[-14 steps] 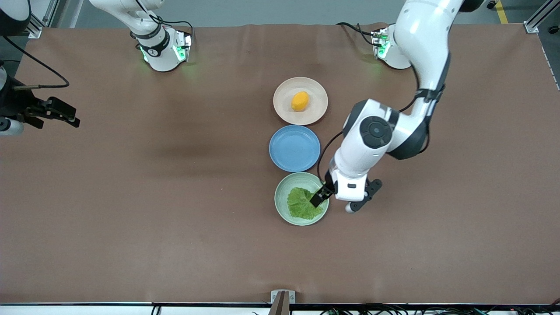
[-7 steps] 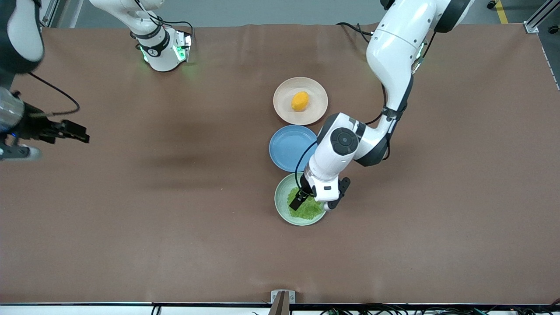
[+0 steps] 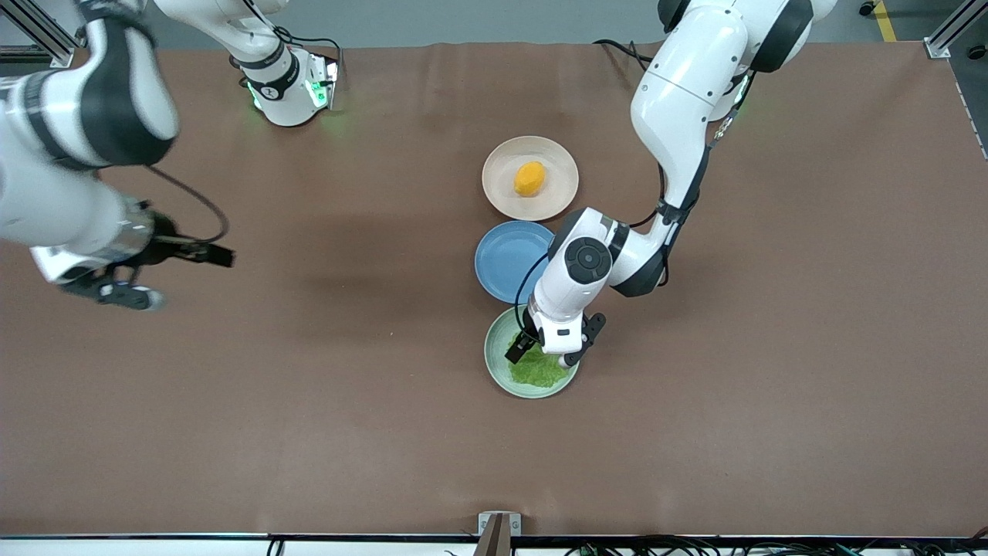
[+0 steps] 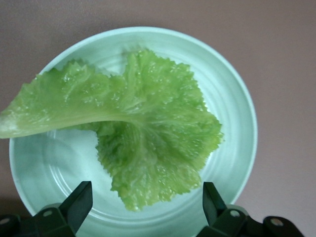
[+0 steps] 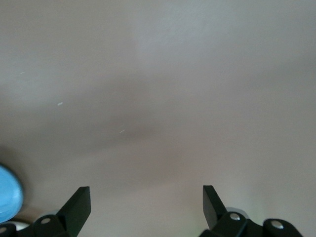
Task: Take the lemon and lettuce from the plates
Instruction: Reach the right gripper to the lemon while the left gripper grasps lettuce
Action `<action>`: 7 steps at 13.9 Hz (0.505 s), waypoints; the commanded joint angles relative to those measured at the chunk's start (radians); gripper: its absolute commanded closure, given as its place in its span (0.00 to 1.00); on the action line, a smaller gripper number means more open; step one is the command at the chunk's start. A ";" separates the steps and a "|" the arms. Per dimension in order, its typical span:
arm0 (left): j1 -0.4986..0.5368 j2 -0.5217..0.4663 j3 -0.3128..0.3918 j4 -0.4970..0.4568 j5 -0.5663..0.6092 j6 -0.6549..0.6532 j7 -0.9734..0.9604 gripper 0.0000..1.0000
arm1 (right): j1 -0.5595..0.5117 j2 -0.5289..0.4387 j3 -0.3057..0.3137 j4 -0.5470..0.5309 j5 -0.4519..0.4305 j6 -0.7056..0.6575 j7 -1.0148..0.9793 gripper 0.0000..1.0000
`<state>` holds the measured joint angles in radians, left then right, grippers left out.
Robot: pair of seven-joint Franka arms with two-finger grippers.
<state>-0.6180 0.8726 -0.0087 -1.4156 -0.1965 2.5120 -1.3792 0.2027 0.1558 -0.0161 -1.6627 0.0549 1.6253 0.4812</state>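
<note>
The lettuce [image 3: 538,373] lies on the pale mint green plate [image 3: 492,351], the plate nearest the front camera. In the left wrist view the leaf [image 4: 148,123] spreads over that plate [image 4: 237,98]. My left gripper [image 3: 539,357] hangs open just over the leaf, and its fingers [image 4: 81,195] straddle the leaf's edge without touching it. The lemon [image 3: 529,178] sits on the beige-pink plate [image 3: 494,166], nearest the robots' bases. My right gripper [image 3: 214,257] is open and empty [image 5: 145,193] over bare table toward the right arm's end.
An empty blue plate [image 3: 509,262] lies between the two other plates, and its edge shows in the right wrist view [image 5: 7,197]. The brown table mat [image 3: 309,401] covers the table. The left arm's wrist hangs over the blue plate's edge.
My left gripper moved from the green plate's rim to over the lettuce and came lower. My right arm swung in from the table's end toward the middle.
</note>
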 commanded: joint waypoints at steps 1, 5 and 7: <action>-0.008 0.006 0.009 0.004 -0.011 -0.009 0.017 0.07 | 0.131 -0.088 -0.007 -0.087 0.057 0.013 0.225 0.00; -0.002 0.006 0.010 0.004 -0.011 -0.009 0.020 0.10 | 0.361 -0.104 -0.007 -0.126 0.065 0.102 0.570 0.00; 0.003 0.005 0.012 0.006 -0.009 -0.009 0.023 0.10 | 0.476 -0.099 -0.007 -0.166 0.065 0.181 0.715 0.00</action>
<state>-0.6161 0.8814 -0.0042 -1.4155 -0.1965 2.5110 -1.3769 0.5875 0.0829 -0.0070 -1.7579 0.1046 1.7355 1.0794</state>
